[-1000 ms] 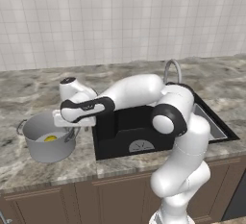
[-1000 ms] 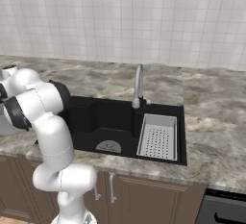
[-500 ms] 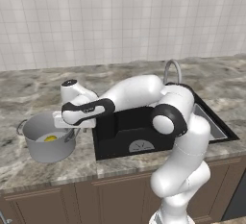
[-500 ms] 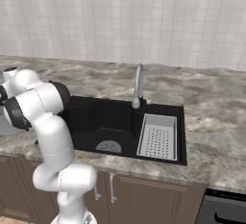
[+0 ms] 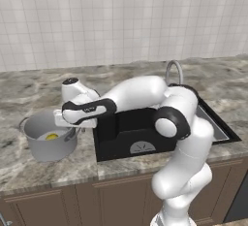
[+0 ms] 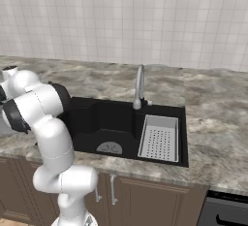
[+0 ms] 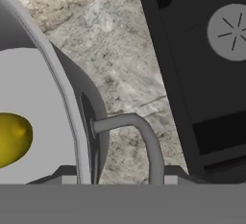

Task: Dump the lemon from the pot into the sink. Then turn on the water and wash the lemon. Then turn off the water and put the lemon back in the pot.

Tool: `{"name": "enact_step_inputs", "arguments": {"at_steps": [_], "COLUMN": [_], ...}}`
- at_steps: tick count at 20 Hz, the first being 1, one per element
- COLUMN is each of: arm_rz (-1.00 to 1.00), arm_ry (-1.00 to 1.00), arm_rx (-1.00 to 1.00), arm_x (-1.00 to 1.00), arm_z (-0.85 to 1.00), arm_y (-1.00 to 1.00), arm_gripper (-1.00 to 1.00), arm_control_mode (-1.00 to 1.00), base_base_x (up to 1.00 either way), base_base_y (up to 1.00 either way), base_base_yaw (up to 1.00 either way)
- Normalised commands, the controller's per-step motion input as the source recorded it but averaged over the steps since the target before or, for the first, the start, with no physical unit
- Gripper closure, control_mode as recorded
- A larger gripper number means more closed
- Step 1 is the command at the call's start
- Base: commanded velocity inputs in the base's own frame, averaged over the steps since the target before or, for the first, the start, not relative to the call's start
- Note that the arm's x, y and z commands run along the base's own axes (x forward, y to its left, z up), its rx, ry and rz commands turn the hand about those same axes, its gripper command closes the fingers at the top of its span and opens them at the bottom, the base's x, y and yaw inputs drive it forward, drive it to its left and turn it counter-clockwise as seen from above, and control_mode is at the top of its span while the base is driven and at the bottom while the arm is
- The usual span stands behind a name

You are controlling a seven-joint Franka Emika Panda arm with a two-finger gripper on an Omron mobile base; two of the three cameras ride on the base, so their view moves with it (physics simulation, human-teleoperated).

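The grey pot (image 5: 48, 147) stands on the counter left of the black sink (image 5: 127, 129). The yellow lemon (image 5: 52, 136) lies on its bottom and shows at the left of the hand view as the lemon (image 7: 12, 139). My gripper (image 5: 77, 129) hangs at the pot's right rim. In the hand view the gripper (image 7: 122, 172) straddles the pot's loop handle (image 7: 144, 131), one fingertip (image 7: 72, 174) by the pot (image 7: 53, 79) rim, the other just outside the loop. Whether the jaws press on it is unclear.
The silver tap (image 6: 139, 87) rises behind the sink (image 6: 106, 118), with the grey perforated tray (image 6: 159, 137) in the right half. The round drain (image 7: 229, 26) sits in the basin floor. Marble counter (image 5: 29, 171) surrounds the pot; a tiled wall stands behind.
The arm holds nearly the same pose at the pot's right rim. Its fingers have drawn closer together around the handle. Pot and lemon have shifted slightly up in the picture.
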Motion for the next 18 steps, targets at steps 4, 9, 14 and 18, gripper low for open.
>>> {"name": "enact_step_inputs", "arguments": {"at_steps": [4, 9, 14, 18], "arm_rz": [-0.07, -0.04, -0.01, 0.00], "arm_ry": [-0.02, 0.00, 0.00, 0.00], "arm_rx": [0.02, 0.05, 0.02, 0.00], "arm_x": [0.00, 0.00, 0.00, 0.00], "arm_z": [0.97, 0.94, 0.58, 0.26], "arm_y": [-0.34, -0.59, -0.74, -0.70], "arm_gripper": [1.00, 1.00, 1.00, 1.00], "arm_control_mode": [-1.00, -1.00, -1.00, -1.00], "base_base_x": [0.00, 0.00, 0.00, 0.00], "base_base_y": [0.00, 0.00, 0.00, 0.00], "base_base_yaw": [0.00, 0.00, 0.00, 0.00]}}
